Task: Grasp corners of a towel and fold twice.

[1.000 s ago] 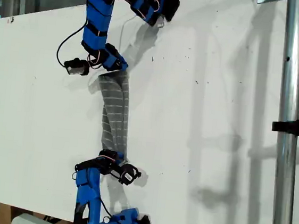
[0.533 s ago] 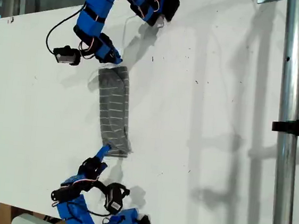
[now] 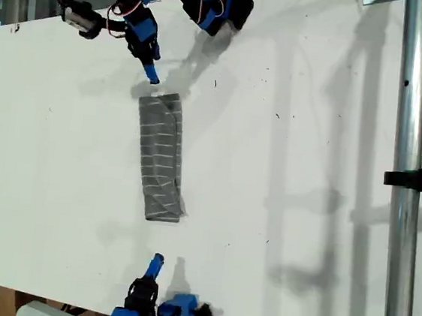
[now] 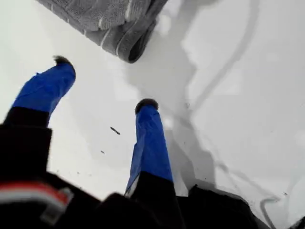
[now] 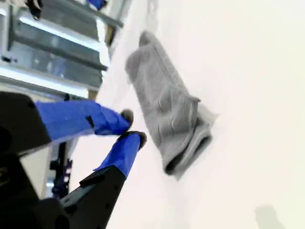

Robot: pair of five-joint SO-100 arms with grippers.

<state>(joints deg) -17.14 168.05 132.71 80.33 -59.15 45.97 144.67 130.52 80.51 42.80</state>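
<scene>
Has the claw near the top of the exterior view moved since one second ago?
Yes. The claw moved up, off the towel, toward the table's top edge.

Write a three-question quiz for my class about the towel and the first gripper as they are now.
1. True or false: my first gripper is gripping the towel.
2. The towel lies on the white table as: A) a narrow folded strip, B) a fully spread square, C) a crumpled ball.
3. Fill in: my first gripper's jaws stand ____.

Key: 1 false; 2 A; 3 open.
</scene>
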